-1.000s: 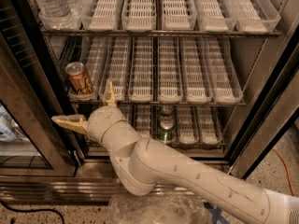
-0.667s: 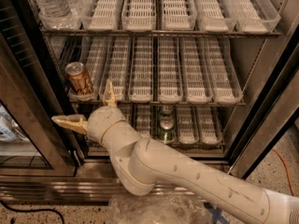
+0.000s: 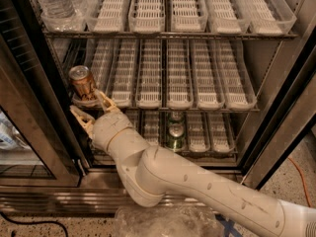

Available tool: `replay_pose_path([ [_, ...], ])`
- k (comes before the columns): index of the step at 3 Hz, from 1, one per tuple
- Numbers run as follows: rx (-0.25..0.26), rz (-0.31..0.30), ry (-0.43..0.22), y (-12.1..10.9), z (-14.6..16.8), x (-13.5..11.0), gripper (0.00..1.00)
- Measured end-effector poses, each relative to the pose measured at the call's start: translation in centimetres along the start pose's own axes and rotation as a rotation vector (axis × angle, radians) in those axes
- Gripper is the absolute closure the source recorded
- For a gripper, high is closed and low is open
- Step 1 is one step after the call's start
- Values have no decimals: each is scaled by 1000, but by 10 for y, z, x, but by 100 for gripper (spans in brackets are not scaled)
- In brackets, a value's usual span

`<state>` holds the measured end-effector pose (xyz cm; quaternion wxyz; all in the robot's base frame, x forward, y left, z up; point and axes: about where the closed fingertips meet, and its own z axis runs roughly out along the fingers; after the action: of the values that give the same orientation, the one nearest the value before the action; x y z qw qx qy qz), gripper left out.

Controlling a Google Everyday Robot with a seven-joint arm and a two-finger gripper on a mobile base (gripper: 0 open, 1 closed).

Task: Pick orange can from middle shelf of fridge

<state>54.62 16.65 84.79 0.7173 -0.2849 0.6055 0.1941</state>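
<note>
The orange can [image 3: 82, 83] stands upright at the front left end of the middle shelf [image 3: 180, 100], a wire rack lined with ribbed clear plastic lane trays, inside the open fridge [image 3: 276, 132]. My gripper [image 3: 94, 108] is just below and in front of the can. Its two tan fingers [image 3: 80, 117] are spread open and point up toward the can's base. They hold nothing. The white arm reaches in from the lower right.
Two green cans [image 3: 174, 134] stand one behind the other on the lower shelf. Water bottles [image 3: 52, 3] sit at the top shelf's left end. The dark-framed glass door [image 3: 29, 132] hangs open on the left. The fridge's side frame bounds the right.
My gripper has partly closed below the orange can, and its fingers now sit closer under the can's base. The can has not moved.
</note>
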Motion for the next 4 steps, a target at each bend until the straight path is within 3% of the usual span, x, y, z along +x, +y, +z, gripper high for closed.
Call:
replay_pose_path([
  [1, 0, 0, 0, 0, 0, 0, 39],
  [2, -1, 0, 0, 0, 0, 0, 17],
  [3, -6, -2, 2, 2, 2, 3, 14],
  [4, -6, -3, 3, 2, 4, 5, 28],
])
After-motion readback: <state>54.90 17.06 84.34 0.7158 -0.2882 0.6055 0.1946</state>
